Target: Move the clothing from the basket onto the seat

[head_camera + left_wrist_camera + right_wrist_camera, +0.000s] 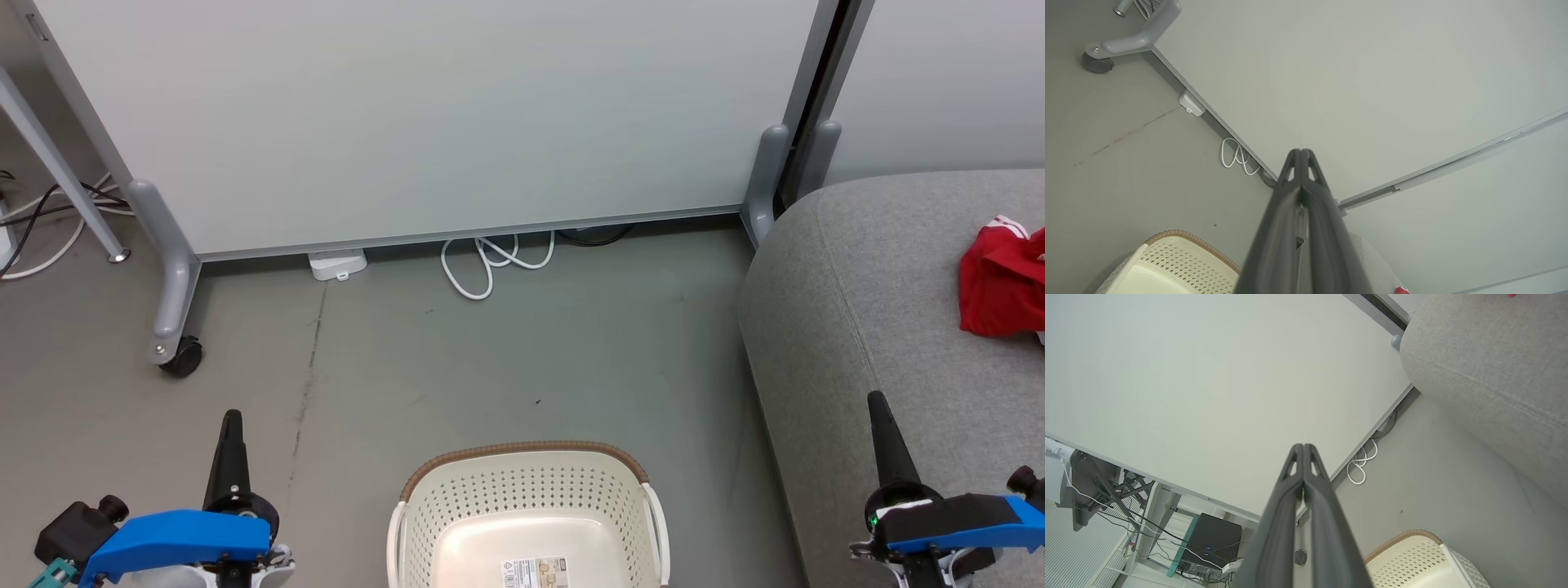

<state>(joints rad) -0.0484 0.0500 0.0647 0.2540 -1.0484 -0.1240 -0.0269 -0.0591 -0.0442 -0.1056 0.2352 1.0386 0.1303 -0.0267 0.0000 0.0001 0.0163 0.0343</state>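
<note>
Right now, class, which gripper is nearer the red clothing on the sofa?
Right. The right gripper is by the sofa, short of the clothing; the left gripper is beyond the basket.

Right gripper [1303, 446]: two long dark fingers pressed flat together with nothing between them, pointing at the big pale grey-white partition panel [1208, 375]. Light grey fabric-upholstered sofa with a stitched seam [1486, 371] upper right, cream-white perforated plastic basket with a brown woven-look rim [1414, 555] bottom right on the grey floor [1437, 469], near the sofa, not touching it. Looped white cable [1360, 467] lies on the floor at the panel's bottom edge; black box-shaped computer case [1213, 541] with tangled wires sits lower left beyond the panel.
</note>
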